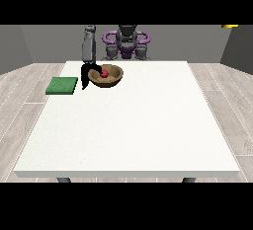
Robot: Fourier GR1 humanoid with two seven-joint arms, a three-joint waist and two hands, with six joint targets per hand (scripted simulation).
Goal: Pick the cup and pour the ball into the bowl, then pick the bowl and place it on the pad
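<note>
From where I watch, the near part of the big white table [133, 135] is just white top. Far back, at about eleven o'clock from the middle of the table, I see a brown bowl [109, 75]. A small red ball [105, 73] sits inside the bowl.

The robot hand at the view's left [89, 77] is black and comes down from a grey arm. It is at the bowl's nine o'clock edge, touching or almost touching the rim. Its fingers point down and curl toward the bowl, but I cannot tell if they are pinching the rim or only lying against it.

A flat green pad [62, 85] lies on the table at nine o'clock from the bowl, near the table's edge. The pad and the bowl are apart, with the robot hand between them.

I can see only a bit of the yellow cup, at the view's top right edge. The other robot hand does not show.

At twelve o'clock, behind the table, stands the robot's body [126, 42] with purple rings.
</note>
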